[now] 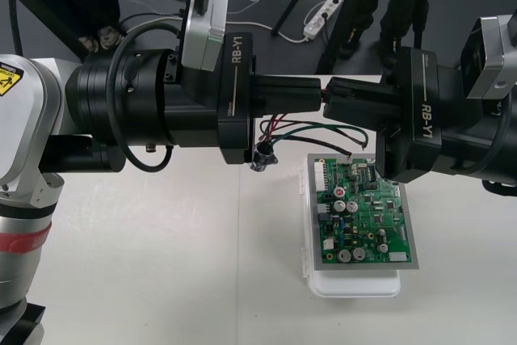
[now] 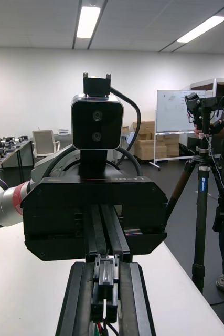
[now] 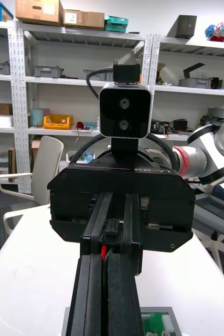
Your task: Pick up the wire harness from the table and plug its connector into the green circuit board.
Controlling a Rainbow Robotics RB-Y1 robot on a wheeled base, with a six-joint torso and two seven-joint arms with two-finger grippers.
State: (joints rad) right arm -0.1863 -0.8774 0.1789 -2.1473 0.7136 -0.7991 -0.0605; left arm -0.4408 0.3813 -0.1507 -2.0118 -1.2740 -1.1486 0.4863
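Wire harness (image 1: 311, 128) is up off the pale, smooth desk (image 1: 161, 264), strung between my two black claws, tip to tip! Left claw (image 1: 317, 94) pinches its thin wires and right claw (image 1: 333, 103) is clamped on them too. The green board (image 1: 367, 216) sits below on a white base (image 1: 355, 284). The round metal socket (image 1: 262, 155) dangles, and the wire ends are hidden inside my fingers.
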